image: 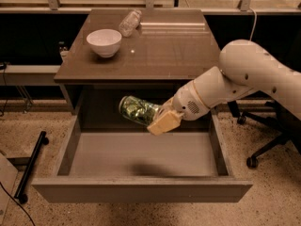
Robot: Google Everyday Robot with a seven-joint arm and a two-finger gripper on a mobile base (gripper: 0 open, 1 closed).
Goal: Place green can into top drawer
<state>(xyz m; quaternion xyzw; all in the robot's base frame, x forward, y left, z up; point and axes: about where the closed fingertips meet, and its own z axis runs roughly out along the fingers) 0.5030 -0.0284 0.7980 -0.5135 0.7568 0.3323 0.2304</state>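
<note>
Far left of the fingers, a black bar lies on the speckled terrazzo floor.

Up and to the left of the fingers, a round, glossy white bowl stands upright on the smooth brown cabinet top. A clear plastic bottle lies on its side just behind the bowl.

The green can, a cylinder with mottled green-and-white print, is held tilted. Its free end points left, away from the fingers. It is suspended above the pale grey floor of the open top drawer, touching neither floor nor walls. A soft shadow lies on the drawer floor beneath it. The drawer is a wide, shallow box with a plain flat front.

The gripper sits over the drawer's middle; its tan, blocky fingers are clamped on the can's right end.

The arm, with its smooth rounded white shells, runs up and to the right of the fingers. Right of them, the black wheeled base of an office chair stands on the floor.
</note>
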